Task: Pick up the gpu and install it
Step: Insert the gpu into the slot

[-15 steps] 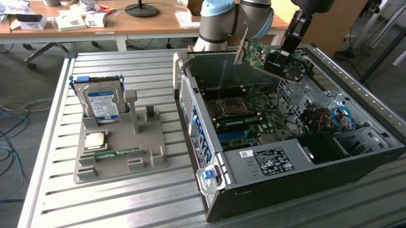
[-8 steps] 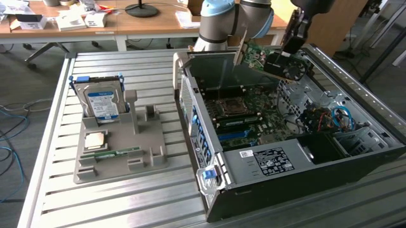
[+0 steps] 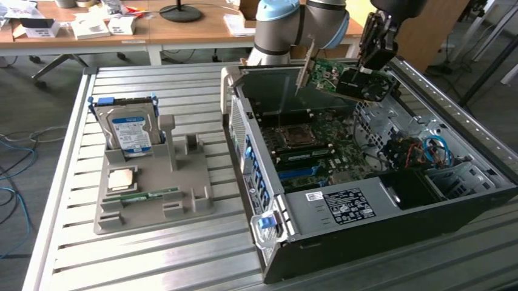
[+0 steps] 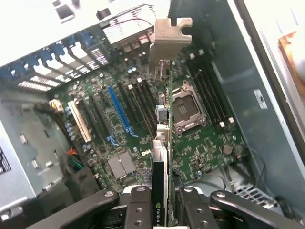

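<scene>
The gpu [image 3: 344,82], a green circuit card with a black cooler and a silver end bracket, hangs tilted above the open computer case [image 3: 356,203]. My gripper [image 3: 372,68] is shut on it from above, near the case's back wall. In the wrist view the gpu [image 4: 162,157] is edge-on between my fingers [image 4: 139,206], and its bracket [image 4: 169,40] points away over the motherboard [image 4: 205,148]. The blue expansion slot [image 4: 119,107] lies below the card and off to one side. The card hangs in the air above the board and touches no slot.
On the exterior view's left, a grey holder [image 3: 154,200] carries a silver hard drive [image 3: 130,130] with a blue label, a processor chip [image 3: 121,177] and a green memory stick [image 3: 150,195]. Cables [image 3: 425,151] and a power supply [image 3: 348,206] sit inside the case. Desks stand behind.
</scene>
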`<move>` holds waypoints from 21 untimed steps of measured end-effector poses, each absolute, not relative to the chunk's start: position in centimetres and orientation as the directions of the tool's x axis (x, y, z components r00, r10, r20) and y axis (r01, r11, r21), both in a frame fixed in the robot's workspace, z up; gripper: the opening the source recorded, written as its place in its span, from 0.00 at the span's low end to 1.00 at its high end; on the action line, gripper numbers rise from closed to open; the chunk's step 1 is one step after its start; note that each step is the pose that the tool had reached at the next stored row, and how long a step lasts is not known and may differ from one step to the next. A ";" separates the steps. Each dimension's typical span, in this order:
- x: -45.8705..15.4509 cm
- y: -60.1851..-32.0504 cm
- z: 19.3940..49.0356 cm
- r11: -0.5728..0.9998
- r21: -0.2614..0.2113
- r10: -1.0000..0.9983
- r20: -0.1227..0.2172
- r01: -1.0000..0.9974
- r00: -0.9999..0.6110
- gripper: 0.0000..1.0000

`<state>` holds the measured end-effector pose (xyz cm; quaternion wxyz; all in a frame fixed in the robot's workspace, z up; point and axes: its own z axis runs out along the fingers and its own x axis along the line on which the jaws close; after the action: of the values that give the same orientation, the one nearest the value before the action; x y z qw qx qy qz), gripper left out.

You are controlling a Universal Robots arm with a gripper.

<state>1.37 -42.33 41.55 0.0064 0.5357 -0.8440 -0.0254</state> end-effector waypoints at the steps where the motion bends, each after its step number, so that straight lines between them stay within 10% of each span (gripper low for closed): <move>1: 1.4 -42.3 41.5 0.408 0.050 -0.912 -0.016 -0.911 -0.410 0.26; 21: 1.4 -42.3 41.3 0.123 0.050 -0.992 -0.016 -0.991 -0.124 0.26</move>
<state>1.37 -42.33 41.33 0.0103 0.6618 -0.7492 -0.0241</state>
